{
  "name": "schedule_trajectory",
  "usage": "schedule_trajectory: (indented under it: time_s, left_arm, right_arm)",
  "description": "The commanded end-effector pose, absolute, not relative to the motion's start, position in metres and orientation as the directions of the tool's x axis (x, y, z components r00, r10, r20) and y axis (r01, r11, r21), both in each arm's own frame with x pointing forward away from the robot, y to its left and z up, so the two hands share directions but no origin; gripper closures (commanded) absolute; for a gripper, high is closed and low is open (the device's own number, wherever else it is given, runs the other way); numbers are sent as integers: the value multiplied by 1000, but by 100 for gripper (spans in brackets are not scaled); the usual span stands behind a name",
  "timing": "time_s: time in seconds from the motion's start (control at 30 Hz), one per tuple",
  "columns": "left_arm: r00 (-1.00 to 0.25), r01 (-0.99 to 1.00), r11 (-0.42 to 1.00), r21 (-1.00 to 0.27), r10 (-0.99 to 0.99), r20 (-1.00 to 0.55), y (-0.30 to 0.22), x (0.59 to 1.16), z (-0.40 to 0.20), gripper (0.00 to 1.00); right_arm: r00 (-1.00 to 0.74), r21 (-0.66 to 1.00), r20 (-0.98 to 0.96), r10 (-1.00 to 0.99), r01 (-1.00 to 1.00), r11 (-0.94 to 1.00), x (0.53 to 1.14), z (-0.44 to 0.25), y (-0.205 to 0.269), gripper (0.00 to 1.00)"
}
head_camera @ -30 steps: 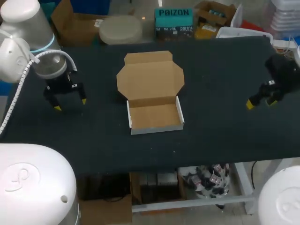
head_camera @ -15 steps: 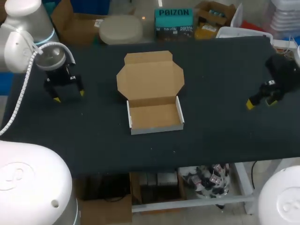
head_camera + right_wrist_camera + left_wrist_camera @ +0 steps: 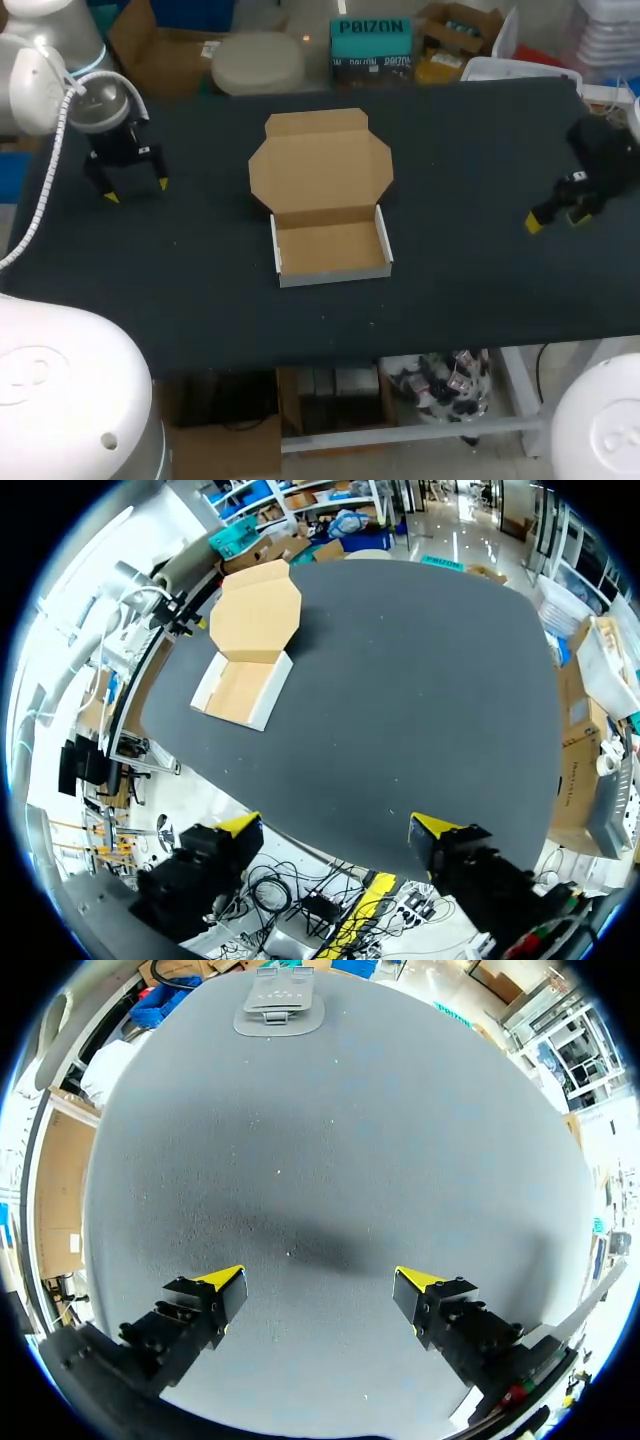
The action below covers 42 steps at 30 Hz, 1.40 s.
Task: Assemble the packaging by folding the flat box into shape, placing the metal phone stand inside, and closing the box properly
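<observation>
The cardboard box (image 3: 330, 250) sits mid-table as a shallow tray with white outer walls. Its brown lid (image 3: 320, 165) lies flat open behind the tray. In the right wrist view the box (image 3: 242, 685) lies far ahead of the gripper, with its lid (image 3: 258, 615) spread beyond it. My left gripper (image 3: 136, 190) hangs open over the table's left part, well left of the box, with only dark mat between its fingers (image 3: 322, 1280). At the right edge my right gripper (image 3: 555, 218) stands open and empty (image 3: 335, 828). The folded phone stand shows at the table's far edge in the left wrist view.
The dark mat (image 3: 470, 150) covers the whole table. A flat grey round object (image 3: 258, 62) lies just past the far edge. A white bin (image 3: 510, 68) sits at the far right corner.
My left arm has drawn back and to the left, farther from the box, its gripper still open. The right arm and the box have not moved.
</observation>
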State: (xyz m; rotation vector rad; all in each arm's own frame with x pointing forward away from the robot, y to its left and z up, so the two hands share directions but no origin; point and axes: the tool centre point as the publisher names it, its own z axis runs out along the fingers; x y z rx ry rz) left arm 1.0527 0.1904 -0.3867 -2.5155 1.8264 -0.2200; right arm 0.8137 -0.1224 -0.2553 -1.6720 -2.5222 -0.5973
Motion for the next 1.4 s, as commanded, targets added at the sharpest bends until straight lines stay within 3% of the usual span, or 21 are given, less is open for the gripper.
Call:
schedule_trajectory:
  time_s: [0.03,1.4]
  left_arm:
    - [302,-950,-308,-54,-948,96,195,1067,-390,0]
    - [320,-944,-322,-67,-947,42,247,1157,-397,0]
  right_arm:
    - [-411,281,257,875,898,339,814,-254,-123,0]
    - [-411,281,257,875,898,339,814,-254,-123,0]
